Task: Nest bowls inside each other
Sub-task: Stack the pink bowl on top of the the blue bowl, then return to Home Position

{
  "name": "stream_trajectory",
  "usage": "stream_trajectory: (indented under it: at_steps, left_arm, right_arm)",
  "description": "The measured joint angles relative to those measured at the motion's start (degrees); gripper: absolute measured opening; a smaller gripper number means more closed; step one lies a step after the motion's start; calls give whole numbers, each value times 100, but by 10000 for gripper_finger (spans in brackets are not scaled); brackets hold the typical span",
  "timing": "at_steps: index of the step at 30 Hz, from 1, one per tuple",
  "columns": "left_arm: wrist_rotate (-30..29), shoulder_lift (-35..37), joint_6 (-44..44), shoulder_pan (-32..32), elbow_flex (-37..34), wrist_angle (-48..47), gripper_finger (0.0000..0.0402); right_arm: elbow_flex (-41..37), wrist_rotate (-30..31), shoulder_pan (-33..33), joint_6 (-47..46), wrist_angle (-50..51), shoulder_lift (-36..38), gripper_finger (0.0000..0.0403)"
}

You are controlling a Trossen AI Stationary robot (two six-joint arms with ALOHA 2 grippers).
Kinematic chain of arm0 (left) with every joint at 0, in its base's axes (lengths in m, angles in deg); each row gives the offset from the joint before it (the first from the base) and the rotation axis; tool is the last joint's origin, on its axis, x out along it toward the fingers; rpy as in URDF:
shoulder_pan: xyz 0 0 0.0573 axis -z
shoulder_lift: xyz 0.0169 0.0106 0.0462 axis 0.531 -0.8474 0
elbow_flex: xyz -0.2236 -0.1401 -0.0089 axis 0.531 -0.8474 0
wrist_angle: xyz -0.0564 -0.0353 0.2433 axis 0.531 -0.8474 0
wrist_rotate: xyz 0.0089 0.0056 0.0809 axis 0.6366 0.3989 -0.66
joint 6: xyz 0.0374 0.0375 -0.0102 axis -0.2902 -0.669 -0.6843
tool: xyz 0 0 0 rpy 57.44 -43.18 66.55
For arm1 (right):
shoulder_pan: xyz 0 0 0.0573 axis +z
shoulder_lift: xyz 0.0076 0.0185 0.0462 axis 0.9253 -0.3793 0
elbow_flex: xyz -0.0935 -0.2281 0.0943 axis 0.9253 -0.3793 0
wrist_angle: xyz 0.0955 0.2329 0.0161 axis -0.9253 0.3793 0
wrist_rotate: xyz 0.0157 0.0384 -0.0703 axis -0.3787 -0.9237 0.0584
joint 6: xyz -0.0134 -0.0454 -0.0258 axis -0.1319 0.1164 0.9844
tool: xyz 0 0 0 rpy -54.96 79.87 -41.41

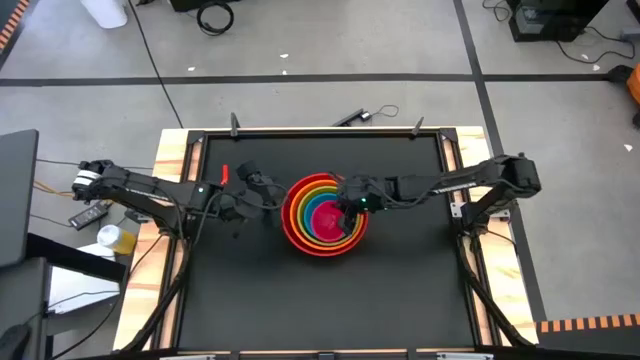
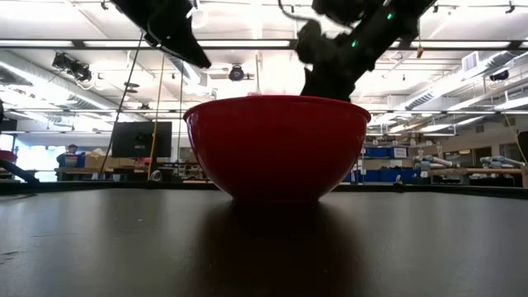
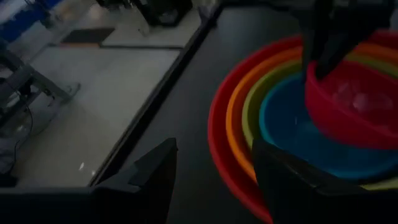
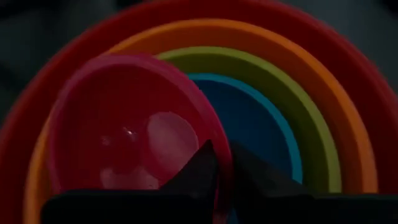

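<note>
Red (image 1: 300, 240), orange (image 1: 292, 205), yellow-green (image 1: 305, 190) and blue (image 1: 308, 215) bowls sit nested at the table's middle. The red one (image 2: 276, 148) rests on its base. My right gripper (image 1: 350, 200) reaches in from the right, shut on the pink bowl (image 4: 124, 137), which tilts over the blue bowl (image 4: 261, 124). My left gripper (image 3: 214, 180) hovers open just left of the stack, beside the red bowl's rim (image 3: 217, 130), touching nothing. My right gripper holds the pink bowl by its rim (image 4: 214, 134) on the side toward the table's right. One finger (image 4: 199, 168) is inside the bowl and the other (image 4: 249, 171) outside. The fingers slant down from the right. The bowl sits tilted over the blue bowl; whether its underside touches, I cannot tell.
The black tabletop (image 1: 320, 300) lies bare toward the near edge and on both sides of the stack. Wooden rails (image 1: 175, 160) frame the table. A bottle and small items (image 1: 110, 235) lie off the table's left side.
</note>
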Motion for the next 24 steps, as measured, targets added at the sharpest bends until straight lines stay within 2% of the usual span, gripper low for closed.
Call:
stream_trajectory:
  at_steps: [7, 10, 14, 19, 24]
  left_arm:
    - [411, -5, -34, -237, -15, -32, 213]
    - [418, -16, -35, -336, -13, -46, 213]
    - [525, -16, -154, -426, -13, -50, 213]
    - [761, -12, -425, -471, -50, 79, 213]
    - [1260, 311, -1199, -649, -744, 912, 213]
  right_arm:
    - [2, -333, -349, 26, 49, -62, 110]
    - [2, -388, -420, 411, 57, 16, 140]
    - [2, 117, -433, 771, 61, 326, 170]
    - [4, 421, -384, 1199, 60, 995, 176]
    - [-606, 368, -87, 1529, -704, 1779, 169]
